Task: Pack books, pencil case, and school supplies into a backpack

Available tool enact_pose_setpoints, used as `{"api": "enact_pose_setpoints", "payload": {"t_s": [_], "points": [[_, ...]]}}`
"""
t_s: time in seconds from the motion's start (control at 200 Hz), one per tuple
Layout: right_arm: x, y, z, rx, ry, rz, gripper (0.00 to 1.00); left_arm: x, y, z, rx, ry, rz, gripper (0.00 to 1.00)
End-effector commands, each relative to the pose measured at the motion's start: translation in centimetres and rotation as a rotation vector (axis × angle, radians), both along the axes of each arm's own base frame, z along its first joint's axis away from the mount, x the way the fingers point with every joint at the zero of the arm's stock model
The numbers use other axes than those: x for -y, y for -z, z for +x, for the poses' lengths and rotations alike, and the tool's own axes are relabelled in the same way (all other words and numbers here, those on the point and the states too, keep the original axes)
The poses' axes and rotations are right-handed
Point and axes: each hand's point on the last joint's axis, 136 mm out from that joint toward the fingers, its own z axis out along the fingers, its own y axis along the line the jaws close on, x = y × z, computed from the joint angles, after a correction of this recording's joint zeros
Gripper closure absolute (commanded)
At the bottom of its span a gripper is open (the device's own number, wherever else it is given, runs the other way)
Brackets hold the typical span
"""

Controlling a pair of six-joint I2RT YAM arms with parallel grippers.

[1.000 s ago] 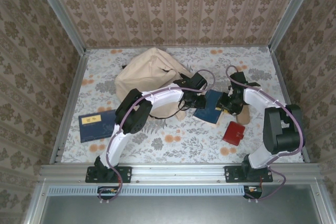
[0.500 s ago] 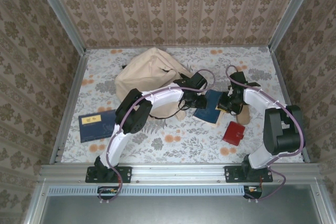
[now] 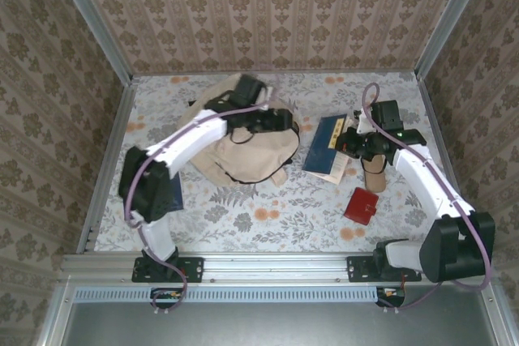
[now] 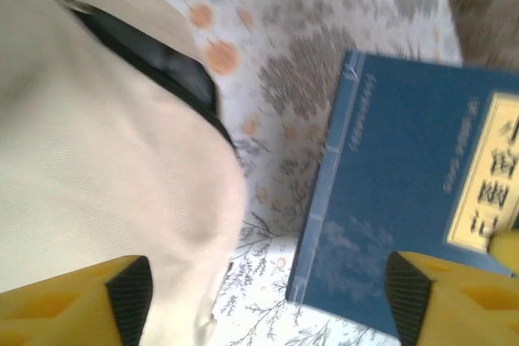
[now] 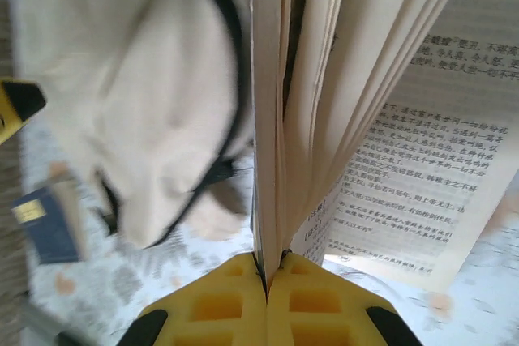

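**Right gripper clamped on a blue book beside the backpack; left gripper spread wide**

Overhead view: the cream backpack [image 3: 243, 155] lay at the middle of the floral table [image 3: 268, 216], with the left arm reaching across its top. The blue book [image 3: 324, 145] sat just to the right of the backpack, caught at its right edge by the right gripper [image 5: 266, 265]. In the right wrist view the two yellow fingers were pressed together on the cover and a few leaves. The remaining pages fanned open to the right, showing printed text too small to read. Whether the book's far edge rested on the table could not be told.

The left gripper [image 4: 268, 305] hung over the backpack's right side with its fingers set far apart and nothing between them. Only their tips showed, cut off by the lower edge of the left wrist view. Beyond them lay beige fabric, a dark zipper line and the blue cover with its yellowish label; the label's large lettering was readable. The bag's opening and lining were not distinguishable.

A second blue book [image 5: 40, 232] appeared small and smeared at the left of the right wrist view. From overhead it was almost wholly covered by the left arm's elbow. A red pouch [image 3: 362, 205] lay near the front right of the table, apart from the books. A tan object [image 3: 374, 174] just below the right gripper was partly hidden and could not be identified.
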Motion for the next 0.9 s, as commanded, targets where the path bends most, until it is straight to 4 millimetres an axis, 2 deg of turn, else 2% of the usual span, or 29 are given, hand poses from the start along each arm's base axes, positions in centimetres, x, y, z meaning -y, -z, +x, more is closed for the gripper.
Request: {"api": "enact_pose_setpoints", "payload": {"t_s": [0.0,0.2,0.325,0.52,0.72,0.895], "points": [[-3.7,-5.3,-0.1,0.149,-0.171,0.200,0.99,-1.0,-0.1,-1.7,-0.037,0.051,-0.082,0.15],[-6.8,-8.5,-0.4,0.212,-0.294,0.362,0.99,-1.9,-2.9,-3.4,-0.017,0.113,-0.318,0.00],[-8.1,-9.4,-0.1,0.206,-0.349,0.440,0.99,-1.8,-3.7,-3.9,-0.021,0.140,-0.403,0.00],[-9.4,-10.6,0.1,0.208,-0.411,0.500,0.99,-1.0,-4.2,-3.5,-0.072,0.164,-0.501,0.00],[-9.7,-10.2,0.1,0.187,-0.432,0.506,0.99,-0.6,-6.1,-3.7,-0.026,0.224,-0.569,0.08],[-9.6,-9.5,0.3,0.171,-0.422,0.484,0.99,-0.6,-6.5,-4.3,-0.025,0.254,-0.598,0.20]]}}
